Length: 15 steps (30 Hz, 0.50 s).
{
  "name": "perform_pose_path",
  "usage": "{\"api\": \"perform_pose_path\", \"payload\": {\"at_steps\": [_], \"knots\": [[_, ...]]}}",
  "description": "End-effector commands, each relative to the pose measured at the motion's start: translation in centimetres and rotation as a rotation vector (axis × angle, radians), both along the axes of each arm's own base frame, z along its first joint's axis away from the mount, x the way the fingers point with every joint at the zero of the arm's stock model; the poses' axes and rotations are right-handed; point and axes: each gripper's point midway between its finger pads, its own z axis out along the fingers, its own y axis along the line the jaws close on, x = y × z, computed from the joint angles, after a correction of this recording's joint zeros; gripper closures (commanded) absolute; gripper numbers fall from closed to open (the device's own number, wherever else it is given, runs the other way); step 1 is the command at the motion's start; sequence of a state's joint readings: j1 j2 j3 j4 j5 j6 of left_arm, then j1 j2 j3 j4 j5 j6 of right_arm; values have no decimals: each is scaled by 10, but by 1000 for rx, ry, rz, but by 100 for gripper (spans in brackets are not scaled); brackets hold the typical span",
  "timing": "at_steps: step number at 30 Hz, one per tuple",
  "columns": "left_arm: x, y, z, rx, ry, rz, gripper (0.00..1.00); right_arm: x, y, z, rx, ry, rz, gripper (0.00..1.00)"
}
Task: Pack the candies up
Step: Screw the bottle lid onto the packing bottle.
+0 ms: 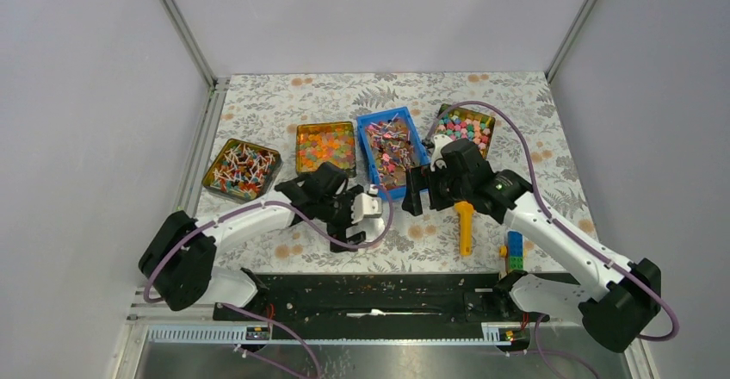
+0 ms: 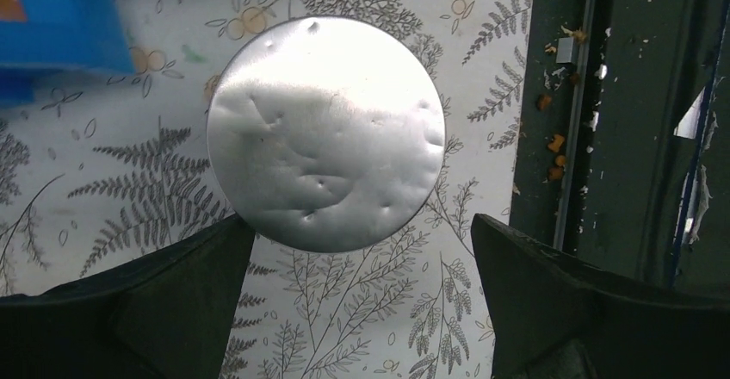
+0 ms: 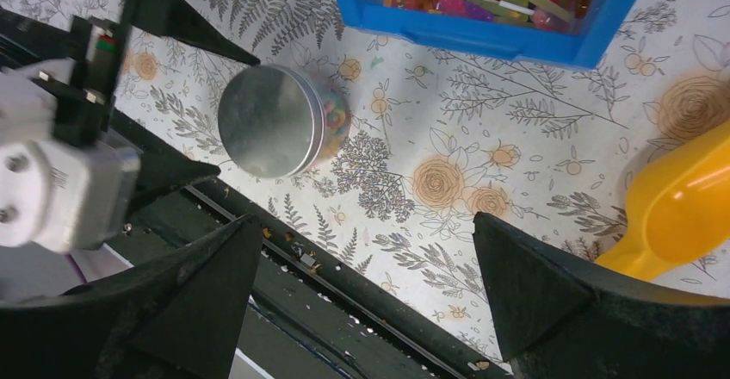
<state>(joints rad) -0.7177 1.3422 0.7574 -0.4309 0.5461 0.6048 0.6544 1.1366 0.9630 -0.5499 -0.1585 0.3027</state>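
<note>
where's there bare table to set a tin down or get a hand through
Bare cloth lies along the far edge of the table behind the trays, and right of the pastel sweets tin. Also between the round tin and the yellow scoop. Crowded: the tray row, and the middle where the left gripper and right gripper hover.

A robotics lab test cell: plain grey panels [image 1: 86, 95] on aluminium framing [image 1: 182, 26] enclose a table [image 1: 284, 95] in floral cloth.

Dented round lid [image 2: 325, 133] on fern-print cloth [image 2: 112, 181], just above wide-spread fingers [image 2: 172, 310]; blue bin [image 2: 56, 17] top-left, dark rail [image 2: 620, 121] right (crumbs on it).
</note>
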Motion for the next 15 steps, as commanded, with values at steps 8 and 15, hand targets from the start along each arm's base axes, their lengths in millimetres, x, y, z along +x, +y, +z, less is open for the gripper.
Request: {"api": "perform_pose_path", "payload": {"at_steps": [8, 15], "knots": [[-6, -50, 7, -7, -48, -76, 1, -10, -27, 8, -26, -85, -50, 0], [1, -56, 10, -109, -109, 75, 1, -14, -33, 8, -21, -94, -70, 0]]}}
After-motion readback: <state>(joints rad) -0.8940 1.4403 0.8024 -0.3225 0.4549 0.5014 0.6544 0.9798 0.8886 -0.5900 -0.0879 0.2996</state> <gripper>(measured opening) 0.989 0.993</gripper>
